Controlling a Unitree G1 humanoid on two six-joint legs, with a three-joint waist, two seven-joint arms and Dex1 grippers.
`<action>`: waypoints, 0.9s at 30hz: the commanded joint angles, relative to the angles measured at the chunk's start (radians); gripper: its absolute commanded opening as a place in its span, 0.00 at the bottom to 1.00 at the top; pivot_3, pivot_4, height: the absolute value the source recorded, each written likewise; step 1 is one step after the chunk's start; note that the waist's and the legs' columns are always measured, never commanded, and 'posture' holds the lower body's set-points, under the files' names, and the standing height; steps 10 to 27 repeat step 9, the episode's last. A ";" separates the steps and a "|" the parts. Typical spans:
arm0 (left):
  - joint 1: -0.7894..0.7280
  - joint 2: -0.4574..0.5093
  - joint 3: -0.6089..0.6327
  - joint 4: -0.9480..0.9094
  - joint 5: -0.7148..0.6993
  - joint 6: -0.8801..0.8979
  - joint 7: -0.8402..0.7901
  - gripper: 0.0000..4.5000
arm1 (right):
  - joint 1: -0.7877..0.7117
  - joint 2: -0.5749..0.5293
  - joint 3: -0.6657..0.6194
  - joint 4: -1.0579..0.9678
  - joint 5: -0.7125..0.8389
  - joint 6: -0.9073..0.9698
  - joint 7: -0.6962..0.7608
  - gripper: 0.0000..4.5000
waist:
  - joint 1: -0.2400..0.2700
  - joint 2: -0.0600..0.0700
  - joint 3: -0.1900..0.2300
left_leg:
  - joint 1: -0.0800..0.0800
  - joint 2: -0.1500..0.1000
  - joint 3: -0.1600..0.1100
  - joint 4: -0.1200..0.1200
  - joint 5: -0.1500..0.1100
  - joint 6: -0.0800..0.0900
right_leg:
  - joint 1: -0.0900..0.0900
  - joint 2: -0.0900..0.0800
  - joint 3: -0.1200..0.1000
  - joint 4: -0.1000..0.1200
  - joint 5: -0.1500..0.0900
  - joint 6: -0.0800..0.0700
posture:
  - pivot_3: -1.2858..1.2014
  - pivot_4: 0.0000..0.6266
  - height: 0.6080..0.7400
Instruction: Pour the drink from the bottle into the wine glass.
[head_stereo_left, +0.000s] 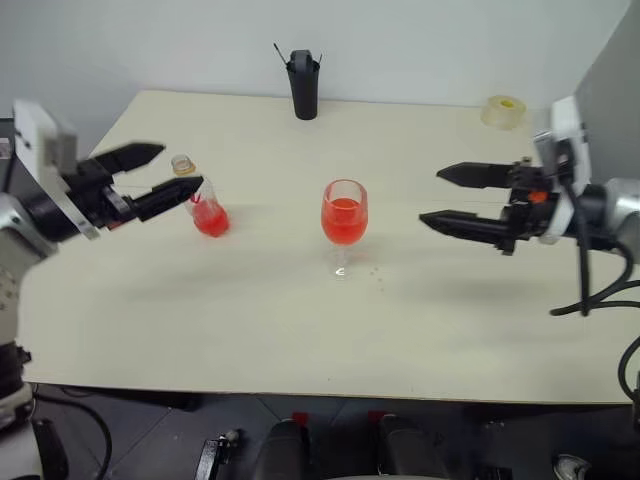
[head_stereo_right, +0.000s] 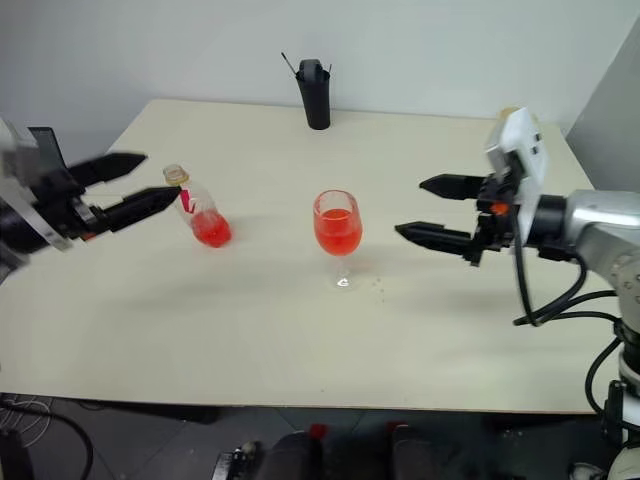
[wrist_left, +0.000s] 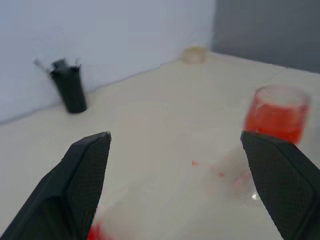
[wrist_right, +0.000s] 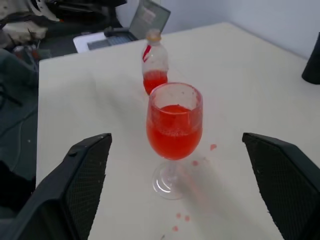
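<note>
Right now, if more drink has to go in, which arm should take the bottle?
Left, probably. The left gripper hangs open right beside the bottle. The right gripper is open too, but beyond the wine glass.

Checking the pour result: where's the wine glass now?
The wine glass stands mid-table in the head views, holding red drink, with the bottle on its left.

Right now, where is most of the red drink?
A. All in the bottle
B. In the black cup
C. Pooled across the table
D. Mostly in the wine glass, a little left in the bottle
D: the wine glass is over half full of red, and the bottle holds red only at its base.
</note>
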 joint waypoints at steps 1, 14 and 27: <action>-0.020 0.071 0.013 0.032 -0.036 0.027 -0.116 0.99 | 0.038 -0.049 -0.094 -0.002 0.013 -0.082 0.091 1.00 | -0.006 0.004 0.003 | 0.001 0.000 0.001 0.000 0.000 0.000 | 0.000 0.000 0.000 0.000 0.000 0.000 | 0.52 0.24 1.00; -0.084 0.097 -0.037 0.115 -0.030 0.039 -0.229 0.99 | 0.096 -0.064 -0.139 -0.001 0.020 -0.157 0.136 1.00 | -0.008 0.006 0.004 | 0.005 0.000 0.004 0.000 0.000 0.000 | 0.001 0.003 0.002 0.005 -0.001 -0.001 | 0.52 0.24 1.00; -0.084 0.097 -0.037 0.115 -0.030 0.039 -0.229 0.99 | 0.096 -0.064 -0.139 -0.001 0.020 -0.157 0.136 1.00 | -0.008 0.006 0.004 | 0.005 0.000 0.004 0.000 0.000 0.000 | 0.001 0.003 0.002 0.005 -0.001 -0.001 | 0.52 0.24 1.00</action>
